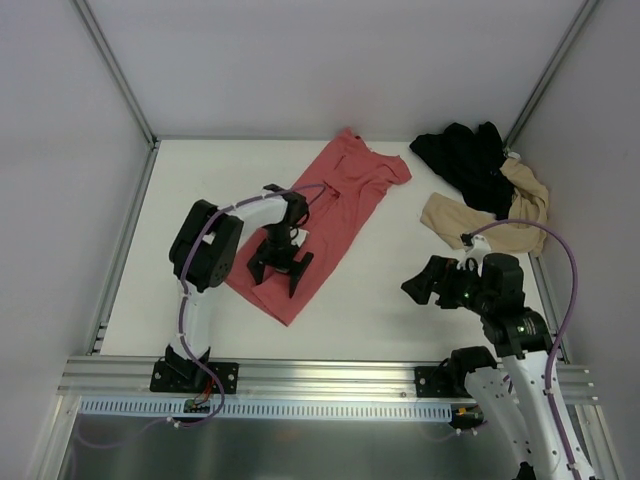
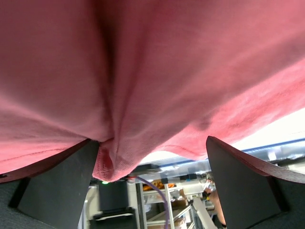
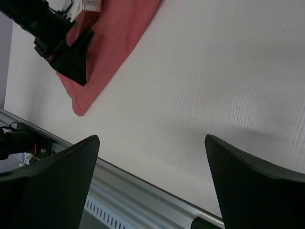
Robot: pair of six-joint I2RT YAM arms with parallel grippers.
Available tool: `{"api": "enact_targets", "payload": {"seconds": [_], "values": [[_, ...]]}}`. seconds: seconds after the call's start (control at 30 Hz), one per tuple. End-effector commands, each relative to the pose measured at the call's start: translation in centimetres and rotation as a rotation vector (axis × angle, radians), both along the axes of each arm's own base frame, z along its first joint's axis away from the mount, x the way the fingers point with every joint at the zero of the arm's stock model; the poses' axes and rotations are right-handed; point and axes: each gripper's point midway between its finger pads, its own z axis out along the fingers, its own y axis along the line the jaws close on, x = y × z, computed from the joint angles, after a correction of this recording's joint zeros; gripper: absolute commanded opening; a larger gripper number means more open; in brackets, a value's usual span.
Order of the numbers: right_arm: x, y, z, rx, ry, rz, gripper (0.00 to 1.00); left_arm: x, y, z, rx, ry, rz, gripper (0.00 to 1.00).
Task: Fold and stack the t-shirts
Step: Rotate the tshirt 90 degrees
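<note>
The coral-red t-shirt (image 1: 335,205) lies folded lengthwise in a long strip running diagonally across the table's middle. My left gripper (image 1: 280,272) stands open right over the shirt's near end. In the left wrist view the red cloth (image 2: 152,71) fills the upper picture and a fold of it bulges beside the left finger (image 2: 62,186); nothing is pinched. The black t-shirt (image 1: 465,160) and the beige t-shirt (image 1: 490,225) lie crumpled together at the back right. My right gripper (image 1: 425,283) hovers open over bare table (image 3: 190,86), right of the red shirt (image 3: 114,38).
An aluminium rail (image 1: 330,375) runs along the near table edge, also seen in the right wrist view (image 3: 143,191). White walls with metal frame posts (image 1: 120,80) close in the left, back and right sides. A purple cable (image 1: 570,270) loops from the right arm.
</note>
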Motion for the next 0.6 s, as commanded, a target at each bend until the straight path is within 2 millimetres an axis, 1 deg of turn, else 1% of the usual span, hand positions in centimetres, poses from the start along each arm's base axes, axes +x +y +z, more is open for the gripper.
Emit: {"api": "enact_targets", "payload": {"seconds": [0.0, 0.03, 0.07, 0.13, 0.17, 0.2, 0.27, 0.3, 0.33, 0.4, 0.47, 0.5, 0.53, 0.57], "values": [[-0.8, -0.1, 2.0, 0.016, -0.040, -0.012, 1.00, -2.5, -4.3, 0.0, -0.106, -0.002, 0.038, 0.99], [-1.0, -0.2, 2.1, 0.017, -0.045, -0.012, 1.00, -3.5, -4.7, -0.1, -0.108, 0.001, 0.031, 0.99], [-1.2, -0.2, 2.3, 0.020, -0.053, -0.012, 0.99, -4.7, -5.9, -0.2, -0.111, 0.005, 0.020, 0.99], [-1.6, -0.3, 2.2, 0.022, -0.045, -0.015, 1.00, -5.8, -7.7, -0.5, -0.138, 0.001, 0.009, 0.99], [-1.8, -0.2, 2.1, 0.023, -0.042, -0.013, 1.00, -7.1, -9.1, -0.5, -0.143, 0.003, -0.009, 0.99], [-2.0, -0.3, 2.0, 0.025, -0.041, -0.018, 0.99, -7.3, -10.5, -0.6, -0.175, -0.012, -0.018, 0.99], [-2.2, -0.2, 1.8, 0.031, -0.036, -0.015, 1.00, -8.7, -12.7, -0.4, -0.212, -0.001, -0.020, 0.99], [-2.3, -0.2, 1.6, 0.031, -0.032, -0.014, 0.99, -9.6, -14.3, -0.2, -0.236, -0.012, -0.056, 0.99], [-2.4, -0.3, 1.5, 0.030, -0.029, -0.014, 1.00, -10.0, -15.0, -0.1, -0.240, -0.017, -0.060, 0.99], [-2.4, -0.3, 1.0, 0.020, -0.021, -0.008, 1.00, -10.5, -16.1, 0.6, -0.263, -0.040, -0.081, 0.99], [-2.1, -0.3, 0.6, 0.004, -0.006, -0.003, 0.99, -9.7, -16.8, 1.9, -0.286, -0.104, -0.073, 0.99], [-1.7, -0.3, 0.7, 0.002, -0.013, 0.000, 0.99, -9.0, -17.3, 4.1, -0.330, -0.162, -0.071, 0.99], [-1.3, -0.1, 0.4, 0.002, 0.013, 0.009, 0.99, -8.4, -17.4, 5.3, -0.344, -0.205, -0.067, 0.99], [-0.8, 0.0, 0.4, -0.001, 0.017, 0.006, 0.99, -7.3, -16.7, 6.5, -0.319, -0.282, -0.064, 0.99]]}}
